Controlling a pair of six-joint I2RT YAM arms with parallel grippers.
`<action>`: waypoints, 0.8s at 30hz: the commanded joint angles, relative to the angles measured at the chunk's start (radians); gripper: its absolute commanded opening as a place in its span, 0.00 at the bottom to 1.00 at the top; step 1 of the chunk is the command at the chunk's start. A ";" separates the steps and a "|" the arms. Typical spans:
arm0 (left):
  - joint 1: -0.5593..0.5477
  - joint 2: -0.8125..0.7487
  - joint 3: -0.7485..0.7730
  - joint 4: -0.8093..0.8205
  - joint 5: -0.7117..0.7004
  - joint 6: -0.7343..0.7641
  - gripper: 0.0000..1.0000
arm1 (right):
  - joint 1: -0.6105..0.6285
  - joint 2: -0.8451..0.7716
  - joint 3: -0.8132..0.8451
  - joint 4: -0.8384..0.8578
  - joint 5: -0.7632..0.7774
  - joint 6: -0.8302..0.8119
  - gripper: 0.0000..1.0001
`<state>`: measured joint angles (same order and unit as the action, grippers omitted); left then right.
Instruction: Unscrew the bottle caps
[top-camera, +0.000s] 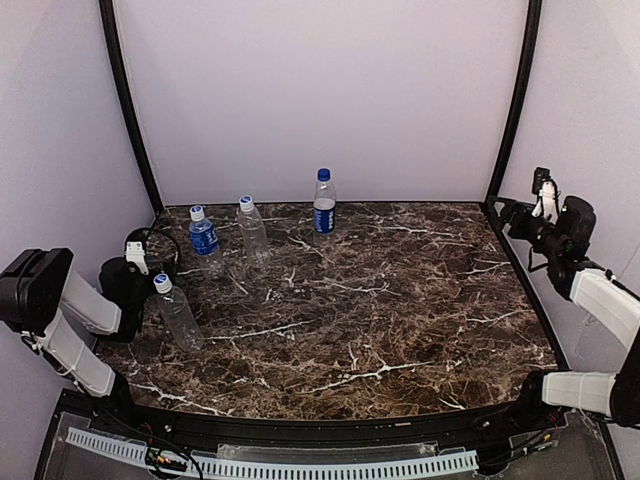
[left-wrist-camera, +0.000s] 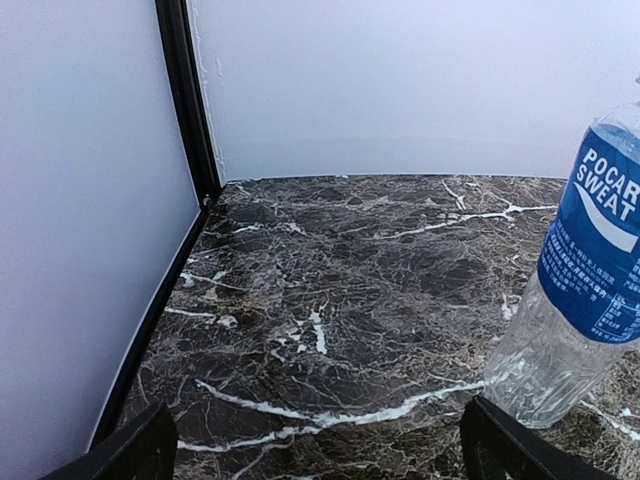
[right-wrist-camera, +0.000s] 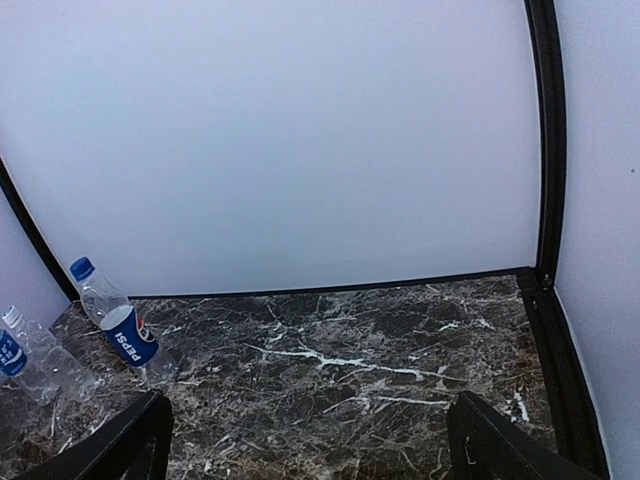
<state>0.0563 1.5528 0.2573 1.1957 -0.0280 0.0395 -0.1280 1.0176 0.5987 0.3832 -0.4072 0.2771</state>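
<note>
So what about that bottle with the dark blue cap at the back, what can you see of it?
The bottle is small, clear plastic, with a dark blue screw cap still on its neck and a blue Pepsi label round its body. It stands upright on the marble-patterned table, near the back wall, apart from the three other bottles to its left. Only the table touches it.

Right of the Pepsi bottle you've got open table all the way to the side wall. Left of it three obstacles: clear bottle, blue-labelled bottle further left, front bottle further left and nearer you. Gaps between them are narrow.
</note>
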 joint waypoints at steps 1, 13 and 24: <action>0.003 -0.041 -0.017 -0.016 -0.031 -0.015 1.00 | 0.017 -0.015 0.071 -0.123 -0.053 0.037 0.94; 0.025 -0.226 0.212 -0.429 -0.175 0.052 1.00 | 0.056 -0.013 0.119 -0.171 -0.088 0.038 0.95; 0.221 -0.405 0.709 -1.424 0.075 0.145 1.00 | 0.075 -0.023 0.186 -0.235 -0.179 0.044 0.99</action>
<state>0.2203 1.2156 0.7506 0.3126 -0.1017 0.1200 -0.0696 1.0149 0.7231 0.1665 -0.5220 0.3199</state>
